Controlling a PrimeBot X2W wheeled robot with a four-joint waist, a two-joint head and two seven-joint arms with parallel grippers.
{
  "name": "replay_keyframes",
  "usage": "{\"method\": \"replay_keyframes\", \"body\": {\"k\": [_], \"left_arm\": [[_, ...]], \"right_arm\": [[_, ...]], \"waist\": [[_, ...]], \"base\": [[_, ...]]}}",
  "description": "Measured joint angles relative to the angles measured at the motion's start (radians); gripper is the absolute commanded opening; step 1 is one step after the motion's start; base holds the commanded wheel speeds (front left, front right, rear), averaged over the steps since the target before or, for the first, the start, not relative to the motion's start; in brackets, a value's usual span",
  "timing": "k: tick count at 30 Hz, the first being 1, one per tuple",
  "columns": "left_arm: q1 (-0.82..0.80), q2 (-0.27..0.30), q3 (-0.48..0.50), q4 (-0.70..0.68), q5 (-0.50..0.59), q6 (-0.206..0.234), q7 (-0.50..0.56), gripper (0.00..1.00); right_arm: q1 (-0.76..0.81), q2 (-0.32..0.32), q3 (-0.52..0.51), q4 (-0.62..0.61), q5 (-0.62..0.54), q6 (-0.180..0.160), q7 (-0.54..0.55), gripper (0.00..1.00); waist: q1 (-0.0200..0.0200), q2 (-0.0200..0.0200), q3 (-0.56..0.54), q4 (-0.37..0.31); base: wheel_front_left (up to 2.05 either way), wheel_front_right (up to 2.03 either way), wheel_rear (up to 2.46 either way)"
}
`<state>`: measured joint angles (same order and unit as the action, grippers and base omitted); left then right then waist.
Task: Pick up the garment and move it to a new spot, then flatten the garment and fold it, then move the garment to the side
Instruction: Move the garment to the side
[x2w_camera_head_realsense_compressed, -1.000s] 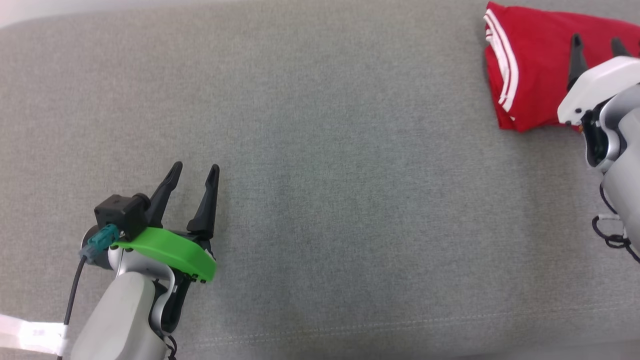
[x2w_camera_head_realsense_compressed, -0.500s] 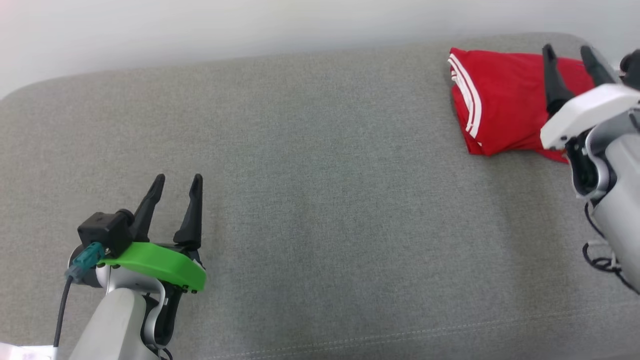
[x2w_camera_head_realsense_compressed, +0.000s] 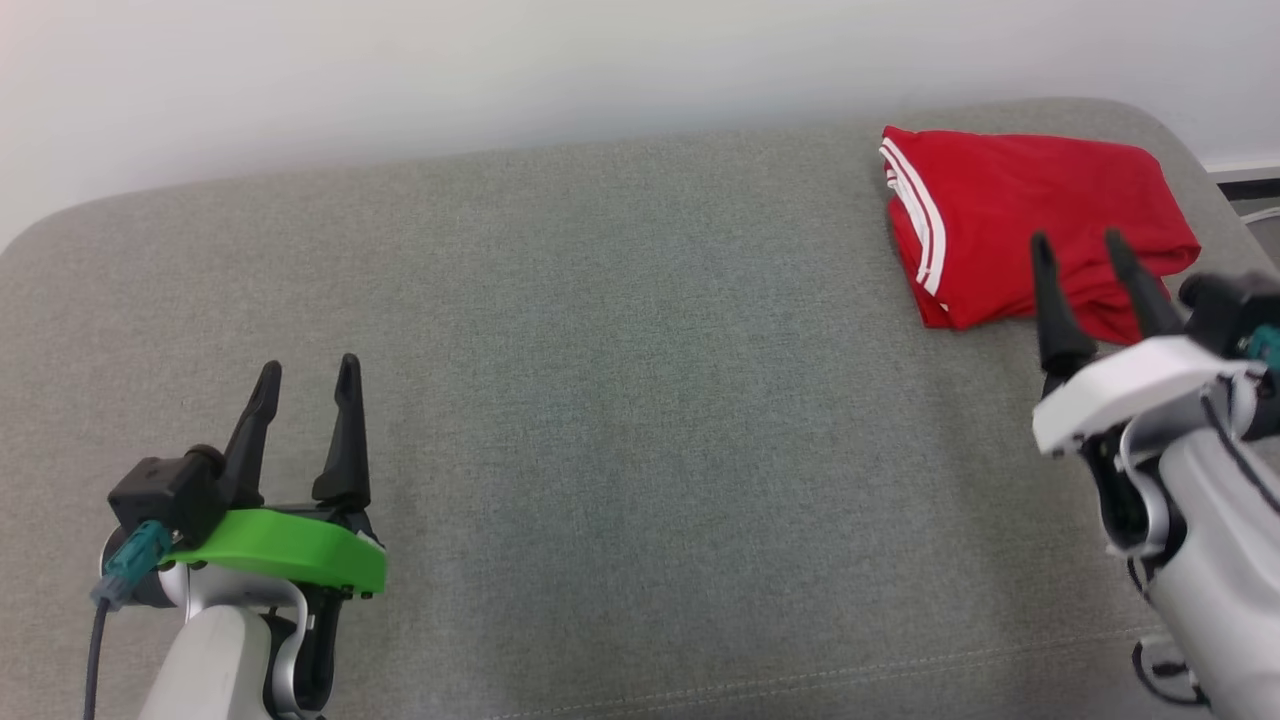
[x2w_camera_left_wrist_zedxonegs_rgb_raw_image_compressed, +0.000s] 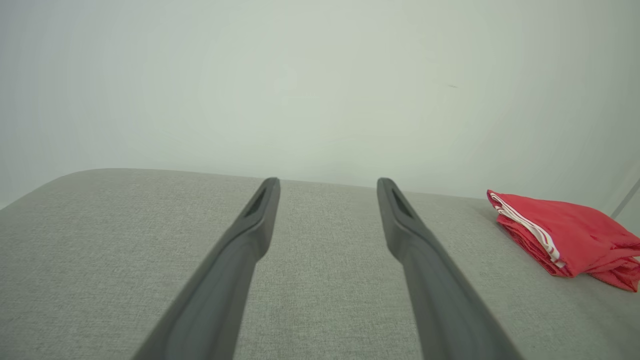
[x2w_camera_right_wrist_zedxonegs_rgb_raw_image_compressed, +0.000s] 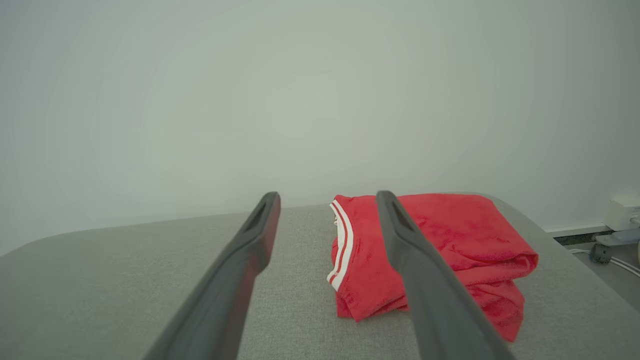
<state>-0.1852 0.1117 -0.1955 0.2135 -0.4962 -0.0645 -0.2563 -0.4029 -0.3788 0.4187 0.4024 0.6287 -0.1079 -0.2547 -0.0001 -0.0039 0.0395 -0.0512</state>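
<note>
Your left gripper (x2w_camera_head_realsense_compressed: 309, 365) is hovering at near left, jaws apart; your right gripper (x2w_camera_head_realsense_compressed: 1078, 240) is hovering at right, likewise spread.

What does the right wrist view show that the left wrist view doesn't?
Right wrist extras: floor past the cushion's end, with a white box and cables; the right tool, open, with one finger crossing in front of the garment. Left wrist extras: the left tool, open, over bare cushion, with the garment off to its right, clear of both fingers. Shared: the folded red garment with white stripes, the grey cushion and the pale wall.
</note>
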Motion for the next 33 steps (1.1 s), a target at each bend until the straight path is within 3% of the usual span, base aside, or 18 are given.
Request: {"method": "replay_keyframes", "body": {"k": [4, 16, 33], "left_arm": [[0.027, -0.001, 0.030, -0.028, 0.015, 0.005, 0.000, 1.00], [0.067, -0.009, 0.049, -0.053, 0.044, 0.005, 0.000, 1.00], [0.087, -0.030, 0.065, -0.072, 0.074, -0.006, 0.000, 1.00]], "right_arm": [[0.108, 0.015, -0.031, -0.068, -0.051, -0.001, 0.000, 1.00], [0.229, 0.041, -0.114, -0.219, -0.150, -0.010, 0.000, 1.00], [0.337, 0.078, -0.161, -0.312, -0.210, -0.016, 0.000, 1.00]], "waist": [[0.0000, 0.0000, -0.003, 0.001], [0.0000, 0.0000, -0.008, 0.000], [0.0000, 0.0000, -0.004, 0.008]], "base": [[0.00, 0.00, 0.00], [0.00, 0.00, 0.00], [0.00, 0.00, 0.00]]}}
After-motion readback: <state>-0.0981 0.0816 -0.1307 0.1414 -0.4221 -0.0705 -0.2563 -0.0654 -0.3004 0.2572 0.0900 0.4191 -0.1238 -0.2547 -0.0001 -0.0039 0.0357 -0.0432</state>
